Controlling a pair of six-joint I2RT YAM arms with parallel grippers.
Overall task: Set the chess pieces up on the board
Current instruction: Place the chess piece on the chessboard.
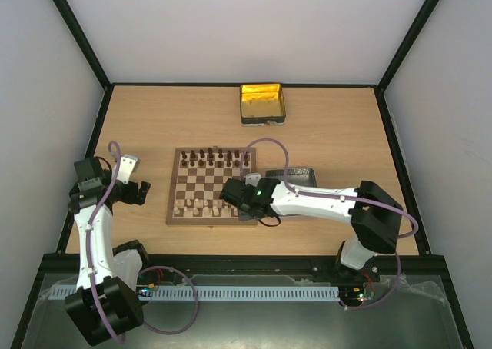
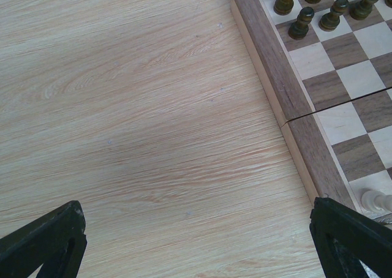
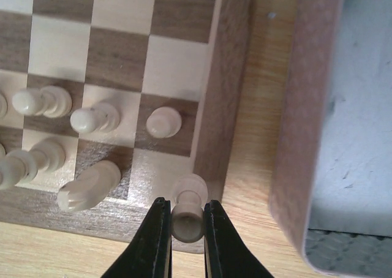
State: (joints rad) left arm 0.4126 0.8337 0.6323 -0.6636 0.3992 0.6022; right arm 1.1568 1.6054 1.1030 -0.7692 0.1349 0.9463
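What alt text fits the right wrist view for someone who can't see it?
The right hand is shut on a cream piece at the corner of the board. More cream pieces stand on the squares to its left in the picture, and a grey tray lies beside the board on the right.

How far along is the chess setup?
Nearly done, it seems. Dark pieces stand on the board's far rows, cream pieces on the near rows. The right claw grips one cream piece over the near right corner; setting it down remains. The left claw hangs open.
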